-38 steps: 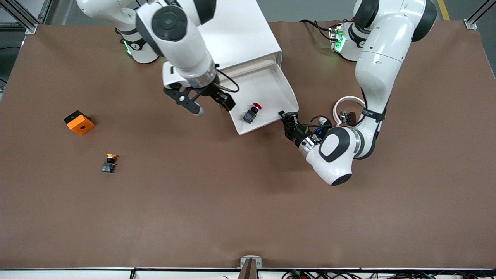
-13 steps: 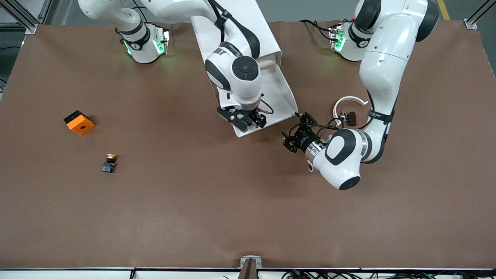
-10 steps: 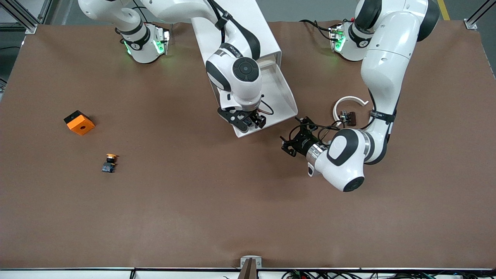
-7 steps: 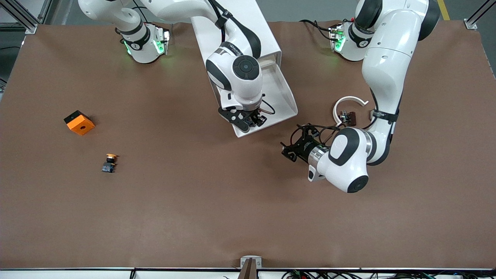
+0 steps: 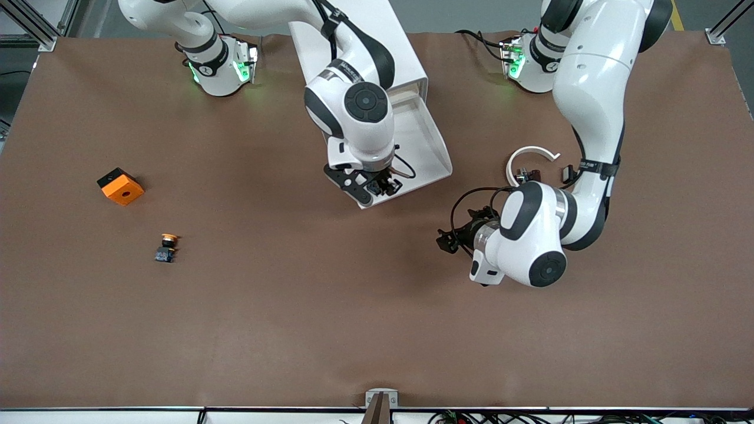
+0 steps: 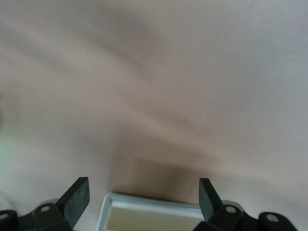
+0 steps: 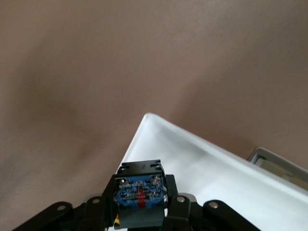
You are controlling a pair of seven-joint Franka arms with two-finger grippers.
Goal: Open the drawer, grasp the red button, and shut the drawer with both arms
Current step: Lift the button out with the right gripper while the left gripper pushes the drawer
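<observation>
Front view: orange cube (image 5: 120,186) and yellow-capped button (image 5: 167,247) lie apart

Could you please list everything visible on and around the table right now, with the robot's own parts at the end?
Brown table: one, carries everything below.
Boxy white cabinet: one, between the arms' bases.
Shallow white drawer: one, pulled open from the cabinet.
Blue-grey block-based button: one, over the drawer's front end; its cap is hidden.
Yellow-capped button: one, toward the right arm's end.
Orange cube: one, black on one face, farther from the front camera than the yellow-capped button.
White open ring: one, near the left arm.
Small dark part: one, beside that ring; unclear what.
Right gripper: shut on the blue-grey button.
Left gripper: open, empty, over bare table near the drawer.
</observation>
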